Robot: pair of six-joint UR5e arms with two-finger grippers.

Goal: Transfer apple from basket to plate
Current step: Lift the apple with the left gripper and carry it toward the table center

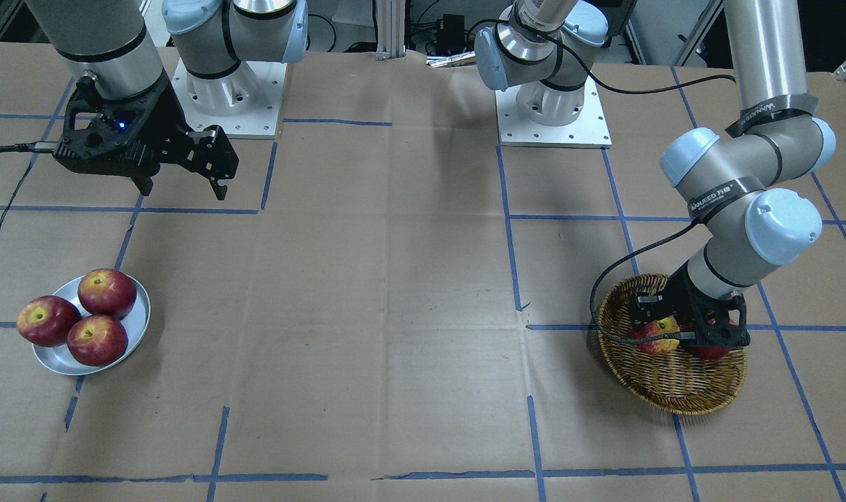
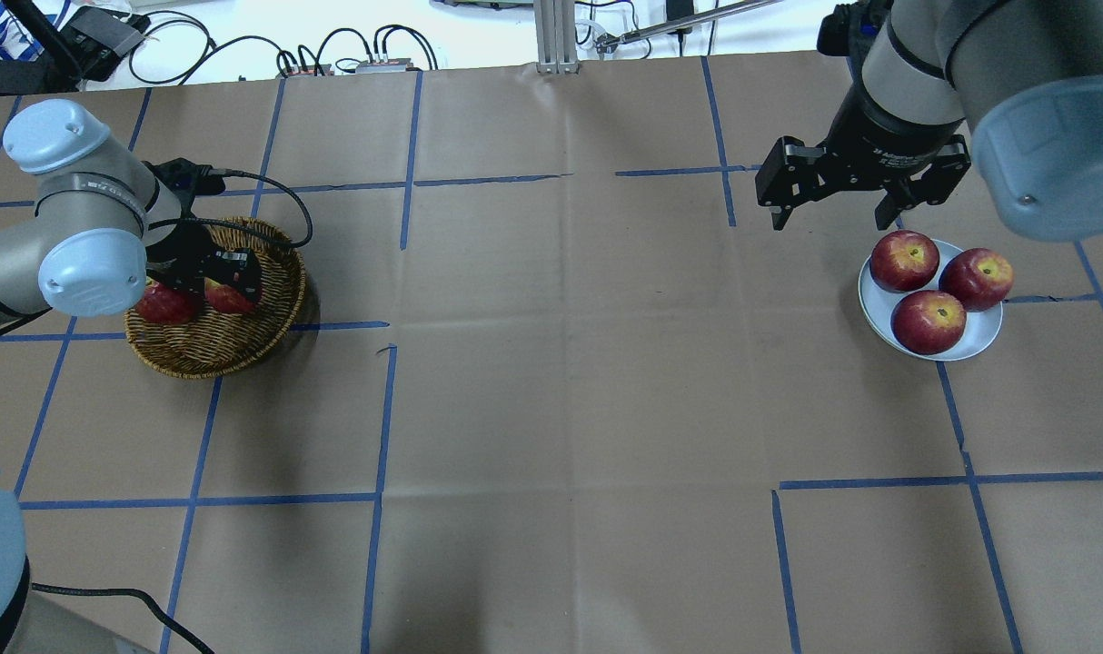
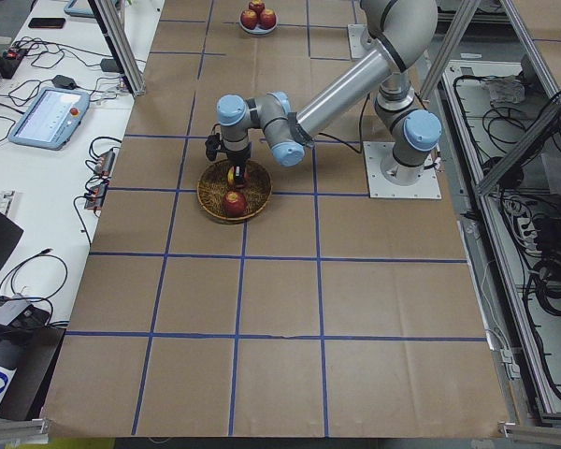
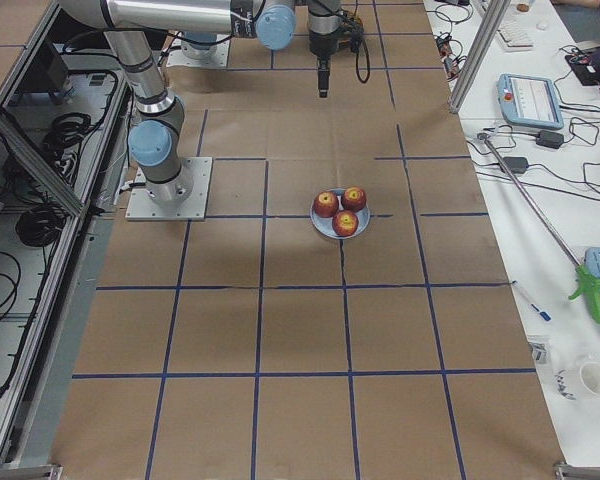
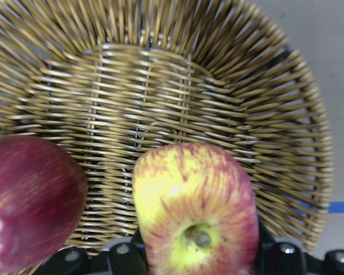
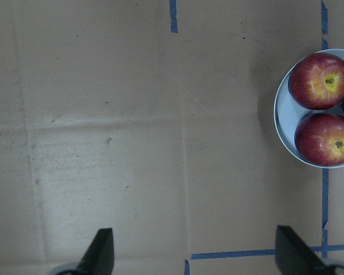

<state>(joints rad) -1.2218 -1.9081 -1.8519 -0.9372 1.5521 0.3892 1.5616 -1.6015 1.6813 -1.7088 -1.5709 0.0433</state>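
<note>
Three apples [image 1: 107, 293] on plate [image 1: 139, 328]; another, the streaky apple [image 5: 195, 217], pinched in my L gripper [image 1: 674, 331] down in basket [image 1: 674, 390]. Lift, carry, drop to go. R gripper [image 1: 185, 189] spread, idle over bench [image 1: 395, 314].

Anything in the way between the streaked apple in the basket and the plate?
Nothing visible lies between basket and plate. But three dark red apples already cover most of the plate, leaving little bare metal for the streaked apple. The right gripper hangs open beside it.
</note>
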